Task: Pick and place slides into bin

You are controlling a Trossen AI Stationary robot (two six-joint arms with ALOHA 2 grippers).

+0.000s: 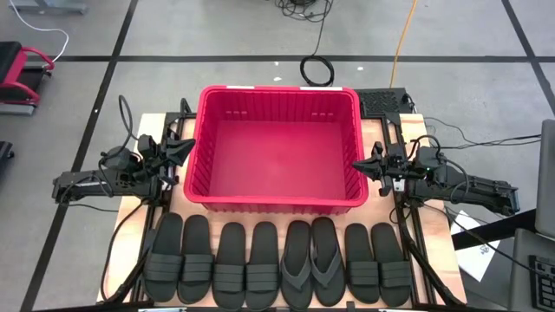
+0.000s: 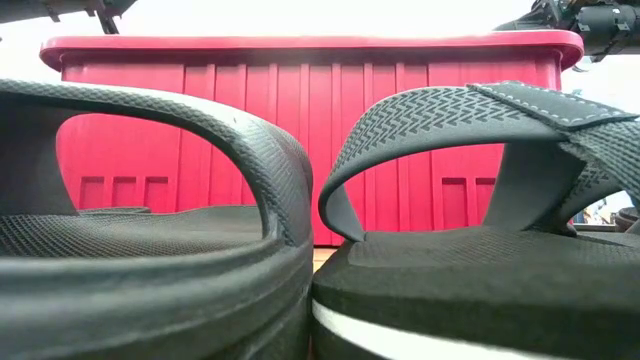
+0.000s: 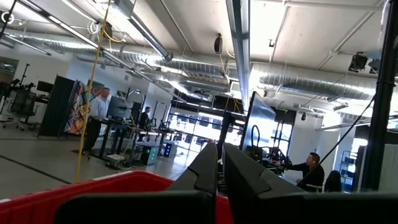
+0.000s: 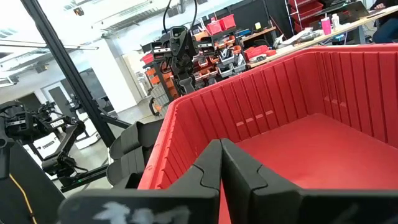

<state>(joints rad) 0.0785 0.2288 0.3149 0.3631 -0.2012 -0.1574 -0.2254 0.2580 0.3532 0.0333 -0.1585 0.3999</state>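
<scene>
Several black slides [image 1: 276, 263] lie side by side, soles down, in a row along the table's near edge; two thong-style ones [image 1: 313, 260] sit right of the middle. In the low view two of them [image 2: 150, 250] fill the foreground. Behind the row stands the red bin [image 1: 276, 199], nothing in it. My left gripper [image 1: 187, 149] hovers shut beside the bin's left wall, tipped upward over the rim [image 3: 124, 180]. My right gripper [image 1: 357, 165] hovers shut at the bin's right wall, above its rim [image 4: 186, 124].
The bin takes up the table's middle and far part. Bare wood [image 1: 139, 221] shows at the table's left and right sides beside the arms. Cables [image 1: 316, 69] lie on the floor beyond the table. People stand and sit at desks far off in the room [image 3: 99, 112].
</scene>
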